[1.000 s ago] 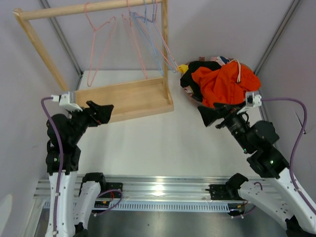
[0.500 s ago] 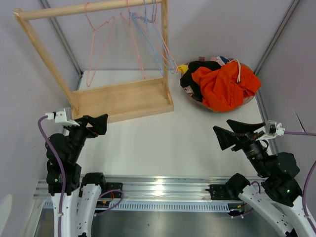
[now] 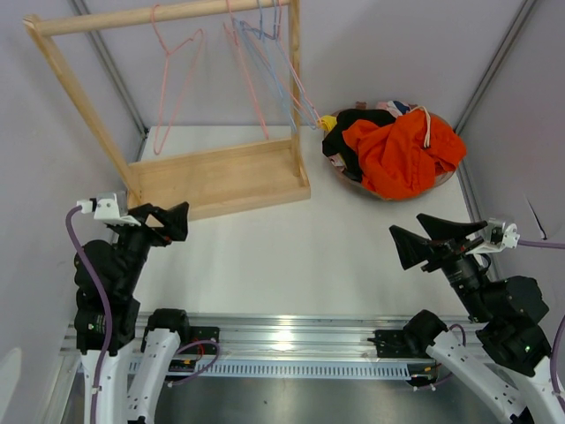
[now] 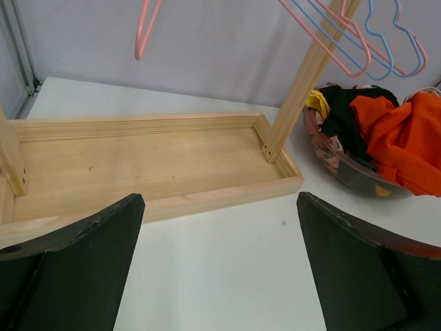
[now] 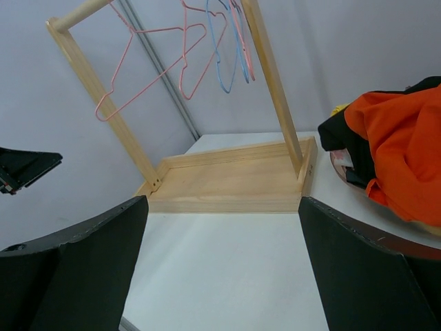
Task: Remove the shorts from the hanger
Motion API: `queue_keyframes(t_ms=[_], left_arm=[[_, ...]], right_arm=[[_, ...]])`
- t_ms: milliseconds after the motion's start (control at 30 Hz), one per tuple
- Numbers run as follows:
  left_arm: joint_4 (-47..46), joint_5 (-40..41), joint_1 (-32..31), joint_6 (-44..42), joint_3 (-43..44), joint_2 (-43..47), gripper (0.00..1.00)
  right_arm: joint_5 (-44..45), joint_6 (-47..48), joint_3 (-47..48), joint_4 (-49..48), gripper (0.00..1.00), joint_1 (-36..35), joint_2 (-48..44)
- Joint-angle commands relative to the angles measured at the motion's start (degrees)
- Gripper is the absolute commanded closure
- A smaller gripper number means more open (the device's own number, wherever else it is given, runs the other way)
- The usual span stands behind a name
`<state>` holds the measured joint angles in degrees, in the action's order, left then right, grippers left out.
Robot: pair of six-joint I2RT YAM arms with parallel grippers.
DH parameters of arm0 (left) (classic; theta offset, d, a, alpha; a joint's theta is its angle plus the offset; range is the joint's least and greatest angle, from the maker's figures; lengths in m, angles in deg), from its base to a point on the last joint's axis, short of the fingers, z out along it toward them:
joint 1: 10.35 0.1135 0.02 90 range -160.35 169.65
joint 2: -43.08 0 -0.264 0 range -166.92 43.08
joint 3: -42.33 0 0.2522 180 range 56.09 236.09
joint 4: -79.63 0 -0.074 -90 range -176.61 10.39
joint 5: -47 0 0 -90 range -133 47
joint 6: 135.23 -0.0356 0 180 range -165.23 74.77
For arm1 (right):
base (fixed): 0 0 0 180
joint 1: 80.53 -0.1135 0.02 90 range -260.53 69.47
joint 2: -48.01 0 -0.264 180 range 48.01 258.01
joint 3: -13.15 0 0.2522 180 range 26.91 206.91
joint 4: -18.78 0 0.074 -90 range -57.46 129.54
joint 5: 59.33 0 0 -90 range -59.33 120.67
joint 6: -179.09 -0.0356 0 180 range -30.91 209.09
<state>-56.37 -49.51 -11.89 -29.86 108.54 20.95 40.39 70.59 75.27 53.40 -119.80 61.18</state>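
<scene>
The left pincer point(image 3: 166, 219) is spread wide and holds nothing, hanging above the near left of the table point(image 3: 291, 256). The right pincer point(image 3: 408, 226) is spread just as wide over the near right side, also bare and touching nothing. Beyond them stands the wooden rack point(image 3: 221, 177), and its wire hangers point(image 3: 181, 71) hang from the rail with nothing on them. The shorts point(image 3: 397, 150) lie heaped in a basket point(image 3: 346, 179) just right of the rack, the orange pair on top of black, with a little yellow showing at the edge. They look light, limp and easily bunched. A pinch on a raised fold or waistband would likely lift one pair and drag its neighbours. With every hanger bare, the task looks incomplete.
</scene>
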Motion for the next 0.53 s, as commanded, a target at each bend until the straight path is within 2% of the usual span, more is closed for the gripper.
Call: queue_keyframes(t_ms=[0, 133, 500], left_arm=[[-0.5, 3.5, -1.0, -3.6, 1.8, -1.0, 0.01], [-0.7, 5.3, -1.4, -4.4, 2.3, -1.9, 0.01], [-2.8, 1.8, -1.4, -4.7, 3.1, -5.6, 0.01]], right_arm=[[0.8, 2.8, 2.9, 0.8, 0.01, -0.2, 0.4], [0.6, 4.5, 4.2, 1.5, 0.01, -0.2, 1.3], [-0.2, 5.5, 4.2, -0.3, 0.00, -0.2, 2.0]])
